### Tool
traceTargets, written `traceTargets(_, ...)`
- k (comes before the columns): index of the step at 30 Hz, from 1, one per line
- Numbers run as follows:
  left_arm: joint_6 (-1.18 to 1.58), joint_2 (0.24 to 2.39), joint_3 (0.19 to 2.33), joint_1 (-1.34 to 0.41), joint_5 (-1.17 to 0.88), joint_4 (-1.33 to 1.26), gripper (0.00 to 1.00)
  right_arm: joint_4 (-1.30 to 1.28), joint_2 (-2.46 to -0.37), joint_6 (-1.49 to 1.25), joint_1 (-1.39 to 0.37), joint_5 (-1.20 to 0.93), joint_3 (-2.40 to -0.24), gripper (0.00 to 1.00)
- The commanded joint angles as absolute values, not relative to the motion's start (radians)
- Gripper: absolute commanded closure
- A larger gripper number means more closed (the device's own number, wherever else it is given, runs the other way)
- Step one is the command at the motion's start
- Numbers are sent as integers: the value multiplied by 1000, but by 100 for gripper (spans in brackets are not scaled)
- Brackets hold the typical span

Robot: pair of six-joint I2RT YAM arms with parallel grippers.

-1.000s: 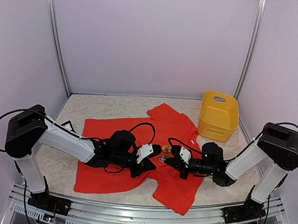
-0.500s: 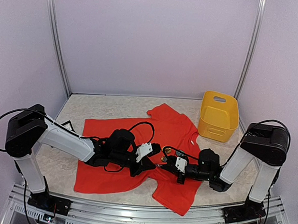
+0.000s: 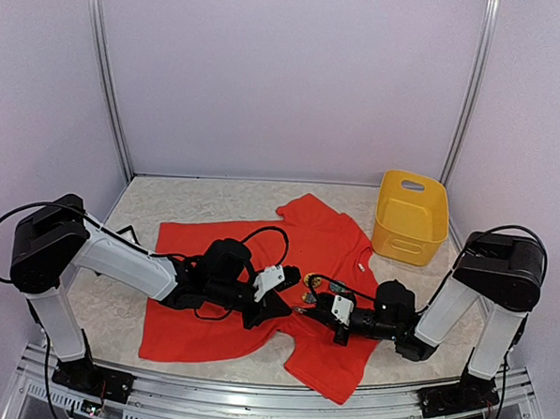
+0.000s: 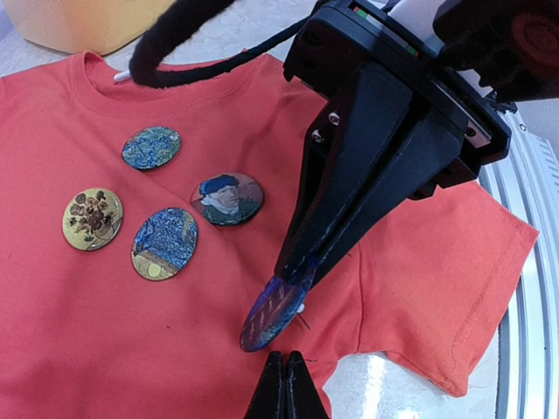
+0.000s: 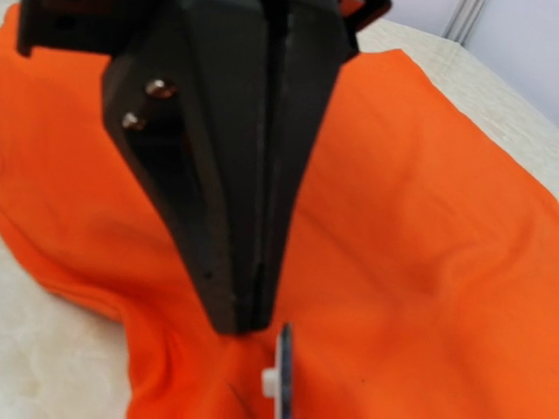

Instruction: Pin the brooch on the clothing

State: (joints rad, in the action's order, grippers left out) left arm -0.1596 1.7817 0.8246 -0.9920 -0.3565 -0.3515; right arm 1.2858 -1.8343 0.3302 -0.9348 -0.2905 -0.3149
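Right end effector [image 4: 294, 267] clamped on blue brooch [image 4: 276, 310], tilted just over red T-shirt [image 3: 198, 337] spread on the bench [image 3: 168, 199], by its near-right sleeve. Left end effector [image 4: 284, 386] closed, just beside brooch.

T-shirt [image 3: 174, 340] red; basket [image 3: 411, 221] yellow; brooch [image 4: 278, 310] blue-purple, perhaps swirled.

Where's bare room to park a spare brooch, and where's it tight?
Free: the bare table between the back wall and the far edge of the red short-sleeved T-shirt, left of the yellow plastic basket; also the shirt's near-left corner. Crowded: shirt centre, where left gripper and right gripper meet at the blue oval brooch, beside four round picture brooches.
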Motion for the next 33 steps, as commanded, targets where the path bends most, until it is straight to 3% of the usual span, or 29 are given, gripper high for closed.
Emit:
traceTargets(1, -153, 1778, 829, -986, -386, -373, 100, 1296, -1809, 361, -949, -216, -319, 100)
traceTargets(11, -156, 1781, 836, -984, -393, -372, 100, 1235, -1837, 403, -974, -184, -331, 100)
traceTargets(29, -146, 1783, 823, -977, -402, -385, 100, 1386, -1845, 213, -965, -369, -303, 100)
traceTargets(31, -142, 1776, 815, -977, -398, -391, 91, 1384, -1851, 209, -961, -369, -301, 100)
traceTargets(33, -141, 1761, 799, -974, -401, -402, 73, 1391, -1855, 199, -957, -370, -297, 100)
